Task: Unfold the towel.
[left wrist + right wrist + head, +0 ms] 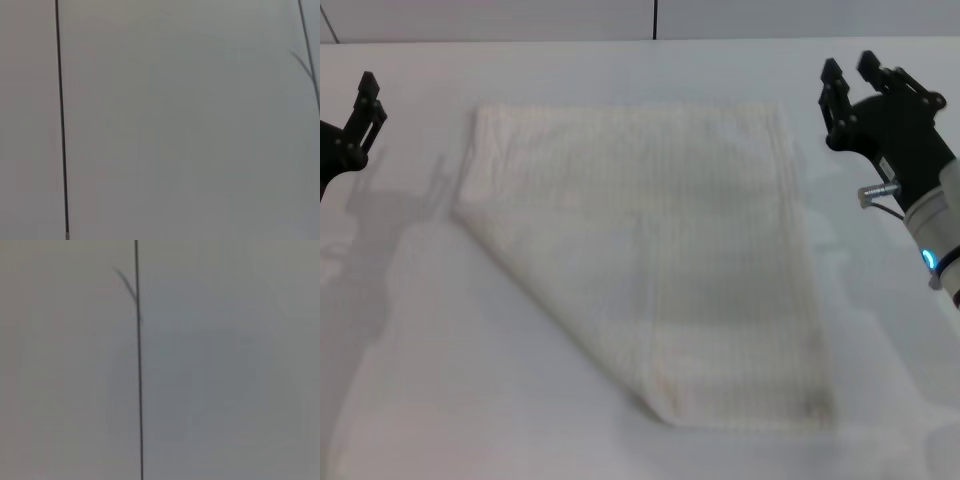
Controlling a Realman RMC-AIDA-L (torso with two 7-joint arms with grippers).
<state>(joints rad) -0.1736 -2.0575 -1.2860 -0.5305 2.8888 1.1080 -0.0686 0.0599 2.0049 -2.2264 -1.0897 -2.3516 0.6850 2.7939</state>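
Towel (650, 260): a large cream cloth lying flat in the middle of the white surface (410, 400), still folded; 1 corner looks turned over, leaving a long slanted fold edge from the left side down to the near point.
Handling: likely light, soft and limp, with no stiffness of its own; it should drape and drag when lifted and may slide on the smooth surface instead of opening.
Where to take hold: by my judgement, the loose top layer at the near point of the slanted fold, or along that edge, pinching only 1 layer so the flap can be carried back over.
Left tool (364, 100): raised at the left edge of the head view, well apart from the towel, holding nothing; its fingers are parted.
Right tool (850, 75): lifted beside the towel's far right corner, not touching it, its 2 fingers spread with a gap between them, empty.
Arm pose: both arms held up and out to the sides, wrists tipped upward.
Wrist views: only plain grey panels with thin dark seams.
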